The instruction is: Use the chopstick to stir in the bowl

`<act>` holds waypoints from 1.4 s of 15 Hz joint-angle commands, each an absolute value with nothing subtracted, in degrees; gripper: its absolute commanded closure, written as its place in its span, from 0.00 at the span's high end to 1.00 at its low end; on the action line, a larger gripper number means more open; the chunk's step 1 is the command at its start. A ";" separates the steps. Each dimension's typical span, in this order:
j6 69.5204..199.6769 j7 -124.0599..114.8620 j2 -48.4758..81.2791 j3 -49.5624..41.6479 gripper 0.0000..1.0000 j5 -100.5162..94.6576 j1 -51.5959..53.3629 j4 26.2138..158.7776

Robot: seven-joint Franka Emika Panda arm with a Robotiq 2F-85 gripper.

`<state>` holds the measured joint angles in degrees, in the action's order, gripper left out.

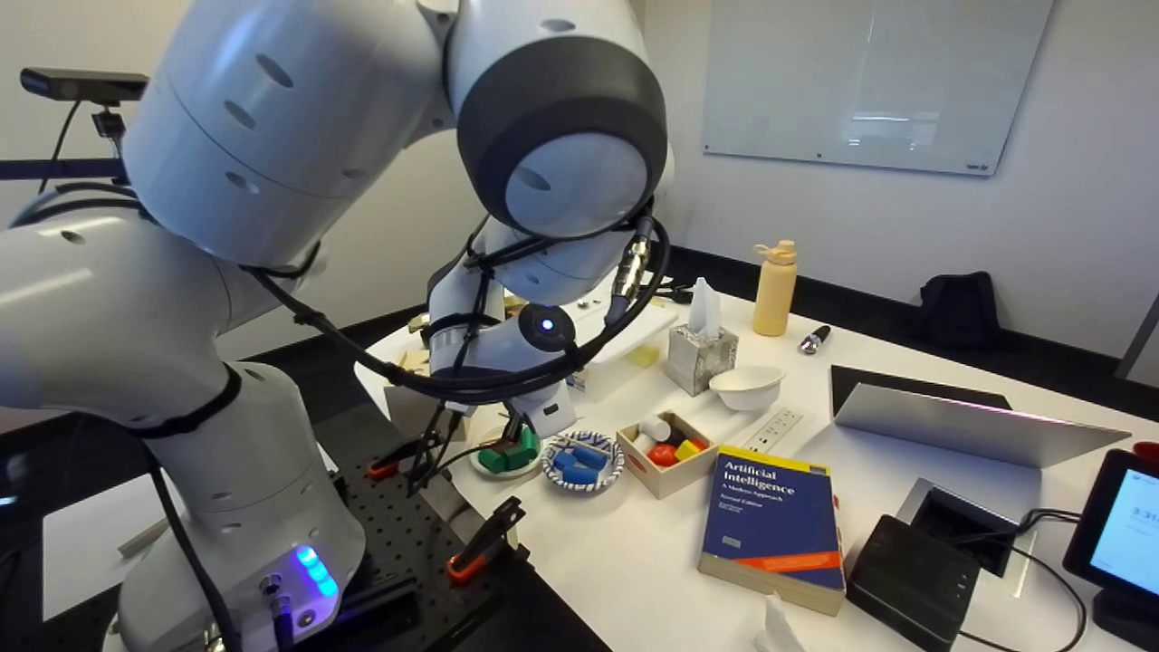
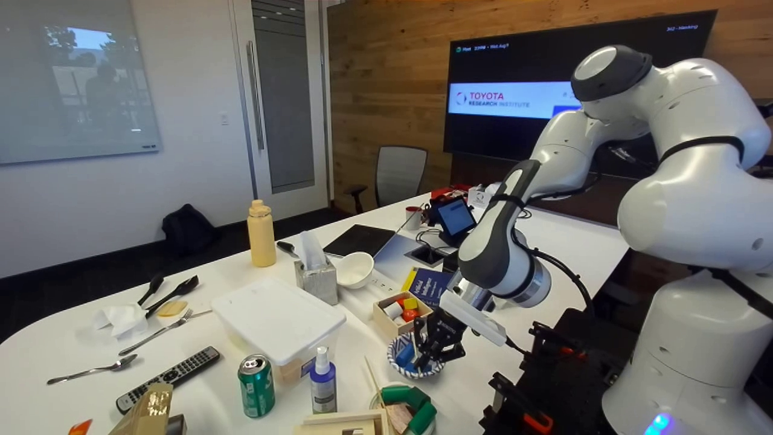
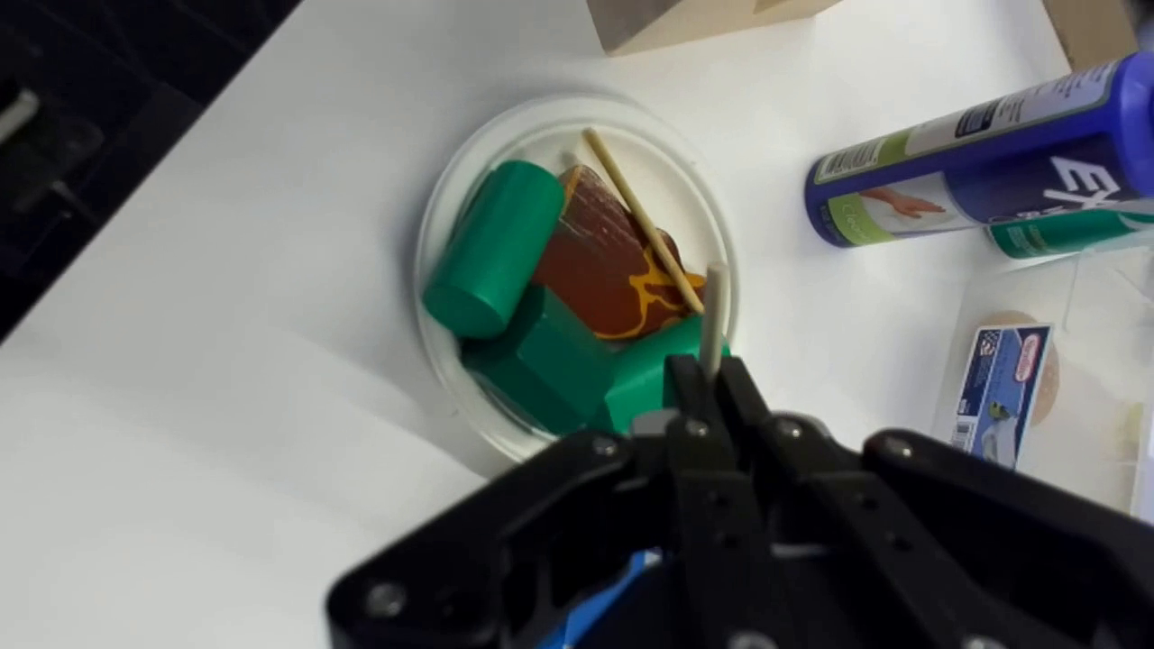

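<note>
Gripper (image 3: 709, 371), one: jaws clenched on the chopstick (image 3: 715, 306), a thin pale rod whose tip juts beyond them.

White bowl (image 3: 682, 187), one, round and shallow, on the white surface (image 3: 225, 469). Contents: green blocks (image 3: 494, 248); brown piece (image 3: 590, 257) with orange streaks; loose stick (image 3: 642, 216), lying aslant. In the wrist view the chopstick's tip shows against the right side of this bowl; whether it touches anything there, I cannot tell.

In an exterior view, just right of it: patterned bowl (image 1: 589, 487), blue and white, holding blue blocks (image 1: 590, 456). Next right: wooden box (image 1: 685, 475) with red, yellow and white pieces. Right again, nearer: blue book (image 1: 770, 525). Far: tissue box (image 1: 702, 358); yellow bottle (image 1: 775, 294).
</note>
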<state>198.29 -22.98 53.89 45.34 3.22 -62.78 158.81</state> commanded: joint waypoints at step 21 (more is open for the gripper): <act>197.92 -27.75 56.51 48.52 0.01 5.48 -64.21 159.94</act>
